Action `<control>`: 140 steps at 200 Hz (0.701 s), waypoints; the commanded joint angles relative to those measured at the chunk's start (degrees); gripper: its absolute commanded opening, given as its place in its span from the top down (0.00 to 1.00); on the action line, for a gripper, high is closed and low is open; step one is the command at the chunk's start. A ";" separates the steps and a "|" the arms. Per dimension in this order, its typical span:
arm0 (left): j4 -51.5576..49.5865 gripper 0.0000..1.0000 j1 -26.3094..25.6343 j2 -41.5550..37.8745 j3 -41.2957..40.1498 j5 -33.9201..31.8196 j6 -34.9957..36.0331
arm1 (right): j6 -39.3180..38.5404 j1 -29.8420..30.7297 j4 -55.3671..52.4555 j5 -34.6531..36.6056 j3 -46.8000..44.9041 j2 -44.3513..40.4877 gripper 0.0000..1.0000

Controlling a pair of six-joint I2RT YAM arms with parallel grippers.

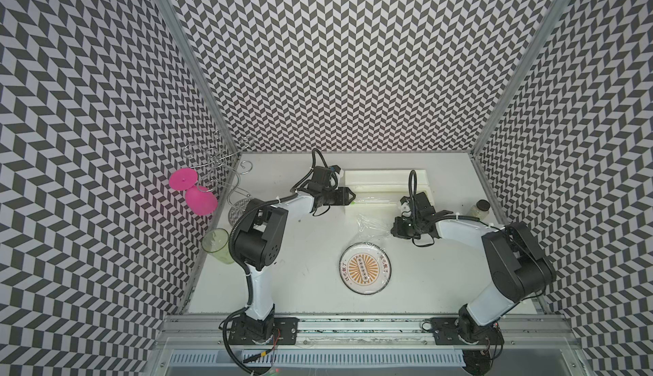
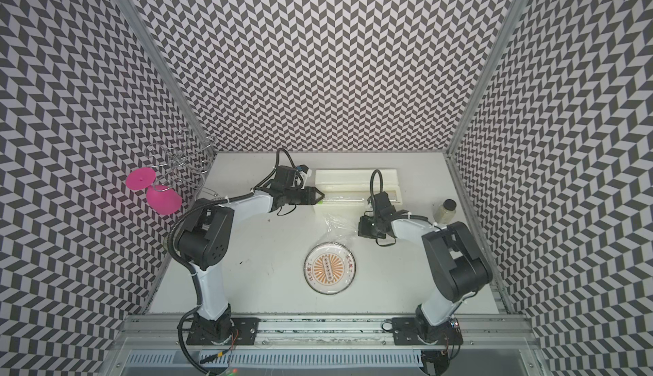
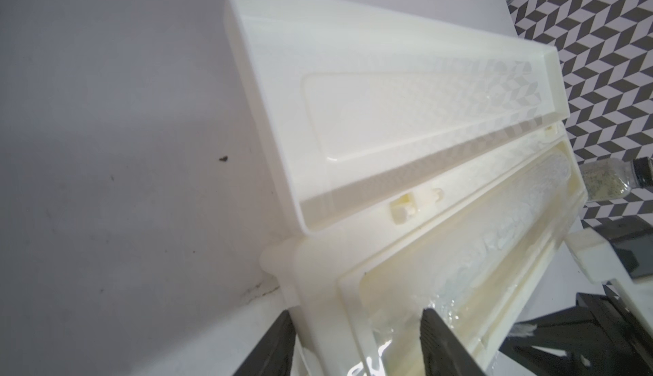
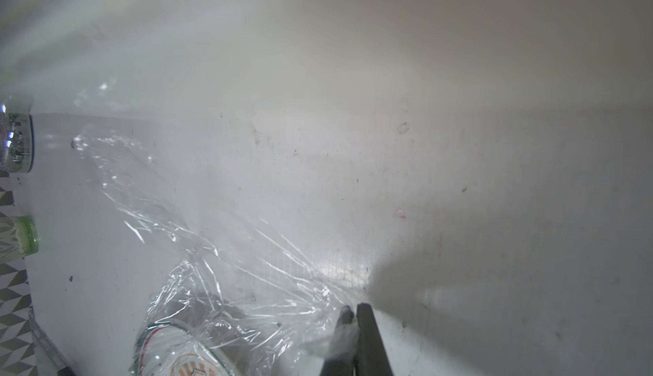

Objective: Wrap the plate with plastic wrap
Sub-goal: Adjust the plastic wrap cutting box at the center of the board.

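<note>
Toward the front edge of the table, about mid-width: the plate, flat, with the plastic wrap crinkled over its far rim and trailing toward the back edge. Pinched shut on the film's near end: the right gripper. Along the back edge, an open dispenser box; astride its left end, jaws apart: the left gripper. Cannot tell whether pressing it.

The right wrist view's edge cuts off most of the plate beneath the plastic wrap.
</note>
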 commanded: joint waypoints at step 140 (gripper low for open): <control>-10.84 0.30 6.79 -30.55 -20.26 -4.20 -1.19 | -3.84 0.21 -16.00 19.37 14.25 -1.43 0.44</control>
